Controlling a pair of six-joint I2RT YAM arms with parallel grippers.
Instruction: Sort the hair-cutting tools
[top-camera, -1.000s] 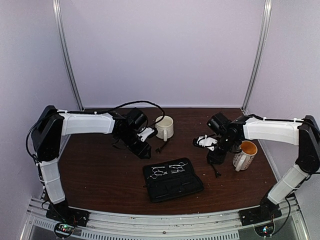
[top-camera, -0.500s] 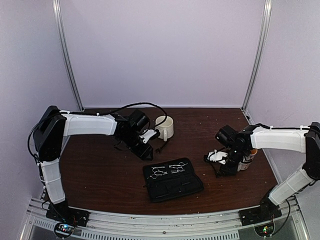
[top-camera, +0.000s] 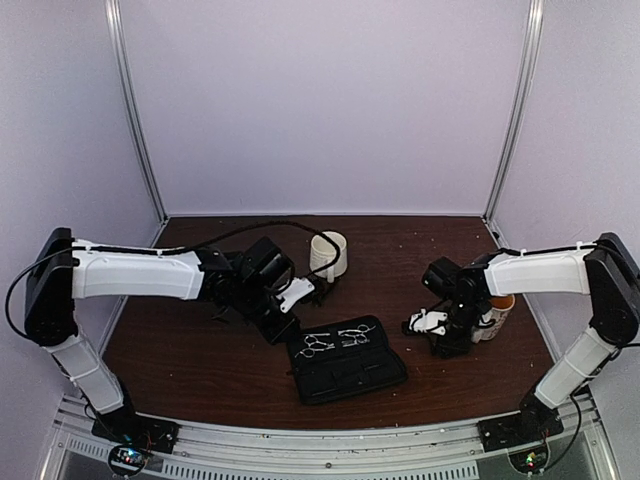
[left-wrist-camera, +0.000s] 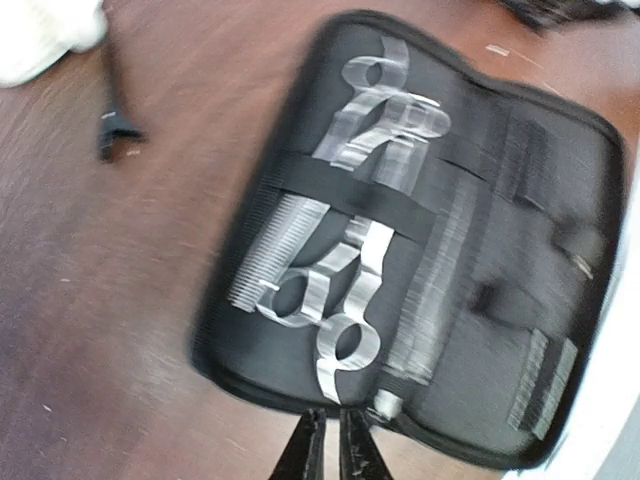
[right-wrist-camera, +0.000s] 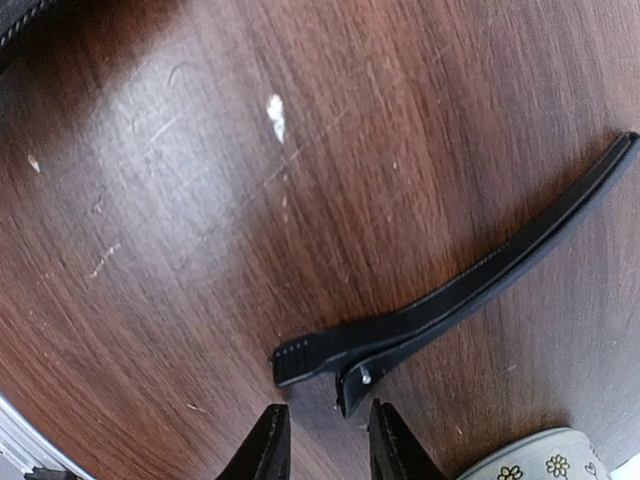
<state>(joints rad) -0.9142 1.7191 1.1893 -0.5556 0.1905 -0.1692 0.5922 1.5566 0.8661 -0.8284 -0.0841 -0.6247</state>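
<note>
Two silver scissors (top-camera: 320, 347) (top-camera: 355, 335) lie strapped in the open black case (top-camera: 350, 375). In the left wrist view, one pair (left-wrist-camera: 340, 335) lies near my fingertips and the other (left-wrist-camera: 385, 110) lies farther off. My left gripper (left-wrist-camera: 325, 452) is shut and empty at the case's near rim; in the top view it (top-camera: 284, 328) is at the case's left corner. A black hair clip (right-wrist-camera: 450, 300) lies flat on the table. My right gripper (right-wrist-camera: 328, 445) is open, its tips on either side of the clip's pinch end without touching it. A second clip (left-wrist-camera: 112, 110) lies by the white mug.
A white mug (top-camera: 328, 252) stands behind the case, and the second clip shows beside it in the top view (top-camera: 322, 295). A yellow-lined floral mug (top-camera: 497, 315) stands just right of my right gripper (top-camera: 443, 345); its rim (right-wrist-camera: 540, 460) is close to the right finger.
My left arm has swung from beside the white mug forward to the case's left edge. My right gripper has moved nearer and lower, coming down over the clip beside the floral mug.
</note>
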